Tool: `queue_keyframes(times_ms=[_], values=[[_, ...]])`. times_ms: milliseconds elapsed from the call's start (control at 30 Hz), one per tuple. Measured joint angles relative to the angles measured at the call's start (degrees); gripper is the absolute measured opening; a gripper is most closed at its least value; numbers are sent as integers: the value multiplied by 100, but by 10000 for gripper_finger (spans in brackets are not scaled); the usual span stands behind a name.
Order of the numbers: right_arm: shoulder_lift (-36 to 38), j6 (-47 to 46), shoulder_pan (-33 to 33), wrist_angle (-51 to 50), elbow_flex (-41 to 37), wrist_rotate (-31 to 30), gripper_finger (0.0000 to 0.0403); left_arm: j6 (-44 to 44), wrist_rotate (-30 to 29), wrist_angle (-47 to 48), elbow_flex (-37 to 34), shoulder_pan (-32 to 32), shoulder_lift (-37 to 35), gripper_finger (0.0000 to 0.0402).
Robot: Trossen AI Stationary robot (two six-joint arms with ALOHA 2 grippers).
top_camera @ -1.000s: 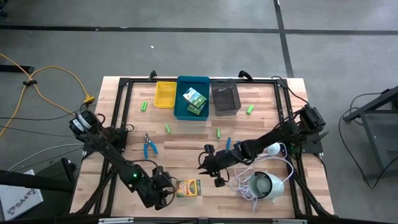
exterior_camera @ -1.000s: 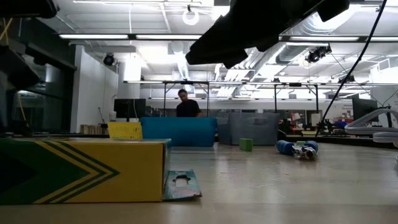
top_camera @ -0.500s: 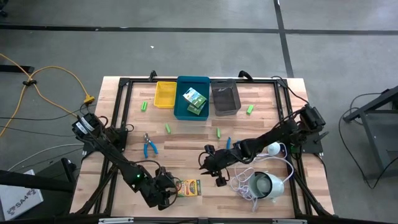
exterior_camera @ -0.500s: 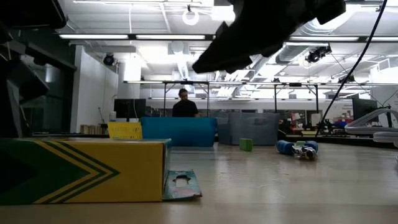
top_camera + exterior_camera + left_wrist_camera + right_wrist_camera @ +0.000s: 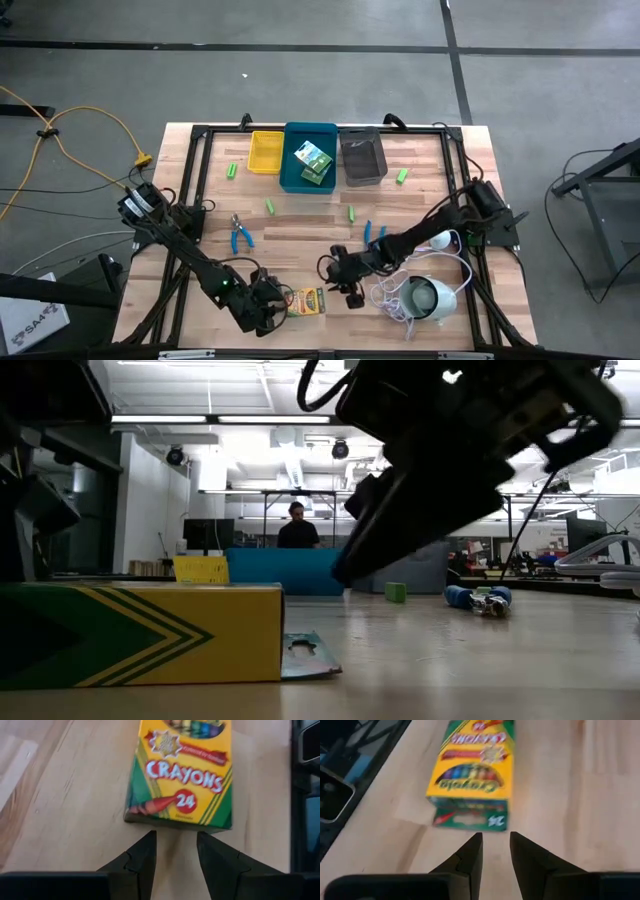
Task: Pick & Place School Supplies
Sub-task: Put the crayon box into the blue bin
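Note:
A yellow-green crayon box (image 5: 305,301) lies flat near the table's near edge, with an end flap (image 5: 310,657) open. My left gripper (image 5: 279,301) is open at its left short end, tilted steeply down toward the table. My right gripper (image 5: 328,272) is open and hovers just right of and beyond the box, pointing at its flap end (image 5: 470,819). A second crayon box (image 5: 313,163) lies in the blue bin. Two blue-handled tools (image 5: 240,236) (image 5: 372,232) and several green pieces, such as one (image 5: 269,206), lie on the table. My left gripper comes slanting steeply down from the table's left. Its fingertips (image 5: 145,842) stand right at the crayon box's short end (image 5: 175,822), narrower than the box is wide. I cannot tell whether they touch it. The box lies flat on the table.
Yellow (image 5: 265,152), blue (image 5: 290,180) and grey (image 5: 362,158) bins stand in a row at the far edge. A round white device with a coiled cord (image 5: 425,297) lies near the right near corner, close to my right arm. A person (image 5: 297,530) stands in the room beyond.
My right gripper has dropped and moved toward the near edge, closing on the crayon box's flap end. My left gripper has barely moved at the box's other end. The box has slid slightly toward the table's right.

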State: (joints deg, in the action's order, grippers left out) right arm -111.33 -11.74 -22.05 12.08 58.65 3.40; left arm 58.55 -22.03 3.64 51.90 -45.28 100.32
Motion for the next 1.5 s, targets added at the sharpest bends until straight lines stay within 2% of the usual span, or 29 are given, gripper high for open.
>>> queue_keyframes(times_ms=[233,600,867,1167,1500], values=[[-19,-65,-76,148,0,162,91,-50,27,24,0,149,2,138],[-19,-318,-157,273,0,298,91,-399,383,20,0,582,2,138],[-385,-784,-231,363,-2,309,91,-457,438,-5,0,587,2,138],[-443,-750,-233,778,-1,310,91,-468,460,-50,0,575,2,138],[-443,-759,-233,791,0,295,91,-459,589,-110,3,573,2,138]])
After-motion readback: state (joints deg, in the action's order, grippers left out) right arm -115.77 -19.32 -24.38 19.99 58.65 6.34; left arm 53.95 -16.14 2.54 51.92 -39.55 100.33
